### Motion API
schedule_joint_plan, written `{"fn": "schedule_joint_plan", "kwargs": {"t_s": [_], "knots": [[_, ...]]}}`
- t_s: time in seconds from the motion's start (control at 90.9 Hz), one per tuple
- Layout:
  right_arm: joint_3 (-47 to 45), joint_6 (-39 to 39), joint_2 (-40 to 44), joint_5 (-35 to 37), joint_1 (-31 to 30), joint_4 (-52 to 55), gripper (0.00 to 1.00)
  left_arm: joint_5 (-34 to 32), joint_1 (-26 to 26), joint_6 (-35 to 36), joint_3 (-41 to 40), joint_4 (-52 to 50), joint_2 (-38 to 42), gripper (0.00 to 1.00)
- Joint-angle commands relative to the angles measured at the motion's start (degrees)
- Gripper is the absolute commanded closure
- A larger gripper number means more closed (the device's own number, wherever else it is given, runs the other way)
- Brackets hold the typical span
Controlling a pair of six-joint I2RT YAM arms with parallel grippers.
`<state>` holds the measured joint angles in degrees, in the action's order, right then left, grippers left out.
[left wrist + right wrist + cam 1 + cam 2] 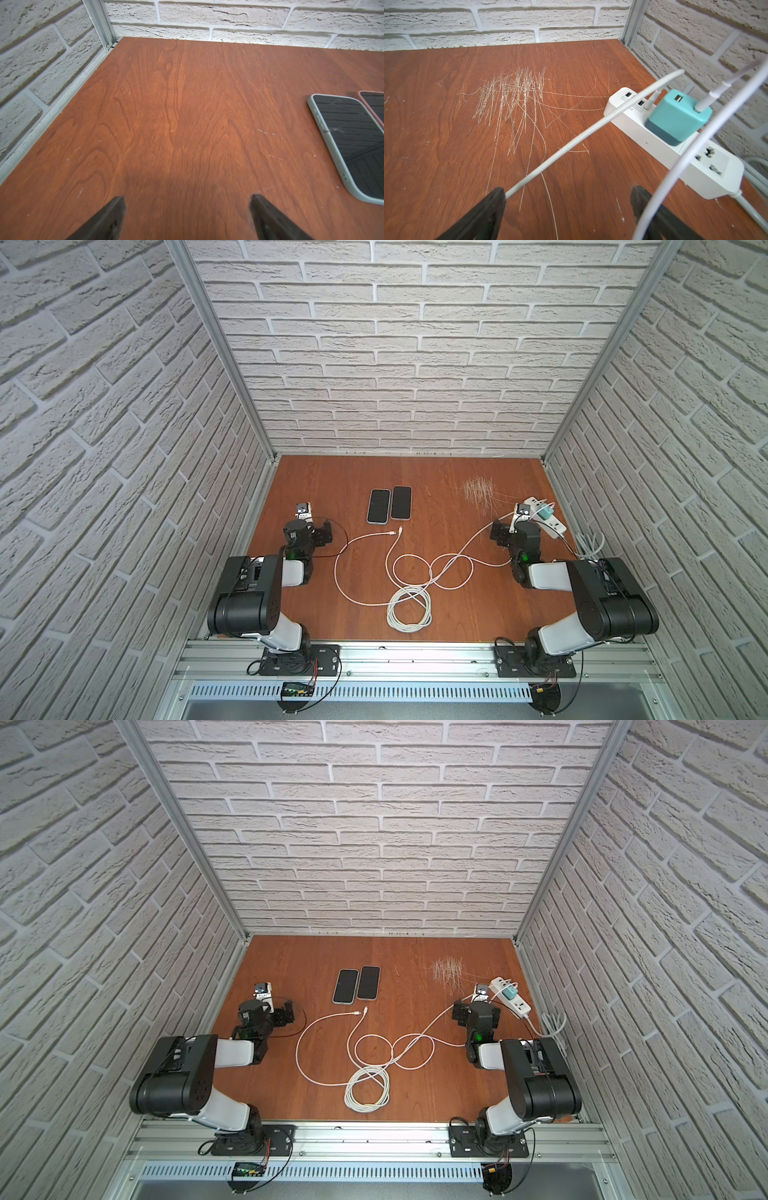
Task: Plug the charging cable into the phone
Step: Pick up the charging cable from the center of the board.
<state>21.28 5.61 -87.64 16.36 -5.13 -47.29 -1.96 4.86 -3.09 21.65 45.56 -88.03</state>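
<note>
Left gripper (pixel 187 198) spread over open table (pixel 187 104); phone (pixel 349 145) just beside

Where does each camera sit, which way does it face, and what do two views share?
Top views: high above the front rail, looking down at the table and back wall; left arm and right arm show whole.
Left wrist: on the left arm, facing the back left corner; open left gripper shows.
Right wrist: on the right arm, facing the back right corner and strip; open right gripper shows.
Shared: left wrist and top views both show the pale phone.
</note>
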Motion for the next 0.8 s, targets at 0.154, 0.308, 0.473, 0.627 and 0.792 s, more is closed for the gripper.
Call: {"fn": "schedule_joint_plan", "kwargs": {"t_s": [0.154, 0.308, 0.473, 0.627, 0.792], "knots": [[0.88, -0.48, -0.17, 1.03, 0.47, -2.96, 0.01, -0.3, 0.37, -0.59, 1.2, 3.42, -0.64, 0.01], [0.93, -0.47, -0.17, 0.97, 0.47, -2.94, 0.01, -0.24, 0.44, -0.6, 1.2, 3.42, -0.65, 0.02], [0.95, -0.51, -0.17, 1.0, 0.47, -2.98, 0.01, -0.24, 0.37, -0.6, 1.2, 3.45, -0.61, 0.02], [0.92, -0.44, -0.17, 1.02, 0.47, -2.98, 0.01, -0.24, 0.41, -0.64, 1.25, 3.46, -0.64, 0.02], [0.96, -0.46, -0.17, 1.02, 0.47, -2.93, 0.01, -8.62, -0.46, -2.2, 1.0, 2.99, 1.27, 0.01]]}}
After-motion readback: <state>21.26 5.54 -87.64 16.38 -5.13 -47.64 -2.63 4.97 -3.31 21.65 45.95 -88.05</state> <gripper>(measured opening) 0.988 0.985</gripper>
